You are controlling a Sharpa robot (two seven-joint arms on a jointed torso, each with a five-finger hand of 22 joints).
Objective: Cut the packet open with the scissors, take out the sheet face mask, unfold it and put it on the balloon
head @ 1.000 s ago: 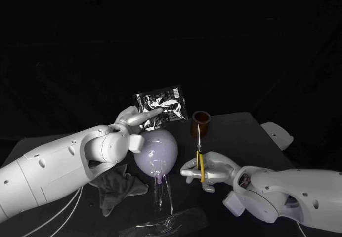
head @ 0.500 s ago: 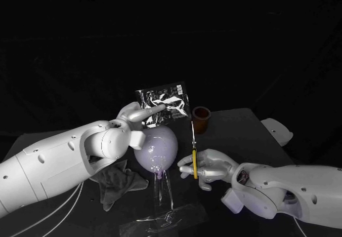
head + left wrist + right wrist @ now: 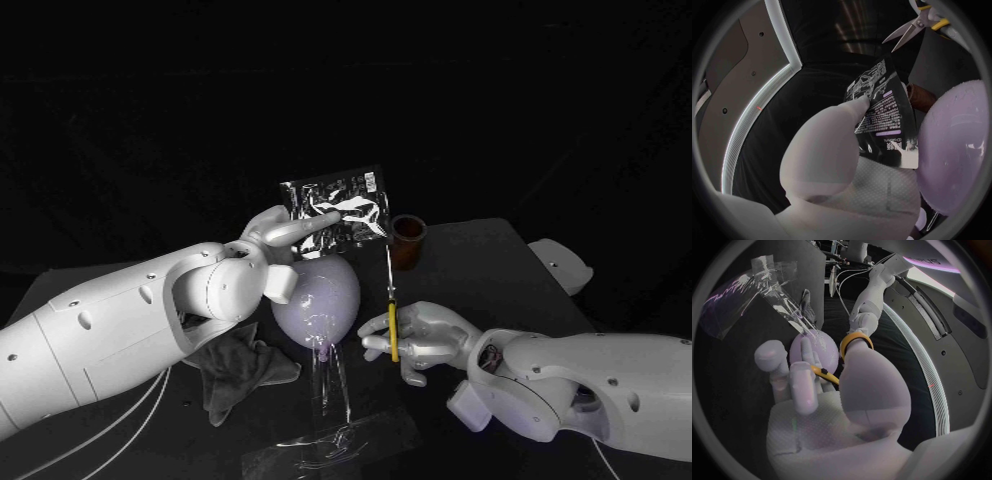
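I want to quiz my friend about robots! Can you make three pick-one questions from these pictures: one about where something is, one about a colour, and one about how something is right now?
1. Where is the shiny silver-and-black foil packet compared with the pale purple oval balloon?
A. below it
B. above it, held by the left robot hand
C. stuck flat on it

2. What colour are the handles of the metal scissors in the right robot hand?
A. red
B. yellow
C. blue

3. What is on the balloon right now?
A. nothing, it is bare
B. a white sheet mask
C. a sticker

Answers: 1 B, the packet is pinched up over the balloon. 2 B, yellow shows between the fingers. 3 A, its smooth skin is uncovered.
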